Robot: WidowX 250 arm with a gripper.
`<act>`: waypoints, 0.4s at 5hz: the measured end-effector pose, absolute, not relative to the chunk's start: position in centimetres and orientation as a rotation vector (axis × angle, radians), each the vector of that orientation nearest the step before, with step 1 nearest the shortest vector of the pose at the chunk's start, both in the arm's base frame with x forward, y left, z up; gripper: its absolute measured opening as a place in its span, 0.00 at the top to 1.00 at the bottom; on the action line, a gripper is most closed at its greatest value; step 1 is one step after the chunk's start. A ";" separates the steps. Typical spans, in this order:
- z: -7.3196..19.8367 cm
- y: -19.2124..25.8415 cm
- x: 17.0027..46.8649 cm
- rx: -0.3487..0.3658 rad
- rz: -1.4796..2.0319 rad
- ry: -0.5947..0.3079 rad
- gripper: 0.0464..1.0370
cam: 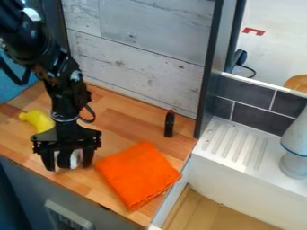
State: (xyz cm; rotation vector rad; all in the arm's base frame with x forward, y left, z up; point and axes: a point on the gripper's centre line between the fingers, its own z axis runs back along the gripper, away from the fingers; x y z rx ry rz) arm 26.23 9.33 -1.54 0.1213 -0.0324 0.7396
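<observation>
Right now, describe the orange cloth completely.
The orange cloth looks like soft fabric, folded into a rough square with slightly ragged edges. It lies nearly flat, turned at an angle, on the wooden counter, its right corner reaching the counter's edge on the sink side. The hand is close to its left corner; whether they touch, I can't tell.

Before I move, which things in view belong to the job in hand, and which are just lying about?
Job, apparently: white item at the end effector; grip unclear.

Lying about: orange cloth, yellow item, black item, white vessel.
</observation>
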 end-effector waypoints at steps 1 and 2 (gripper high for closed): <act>1.0 9.3 27.0 0.100 0.699 -0.044 0.03; 6.0 10.1 26.8 0.133 0.711 -0.053 0.03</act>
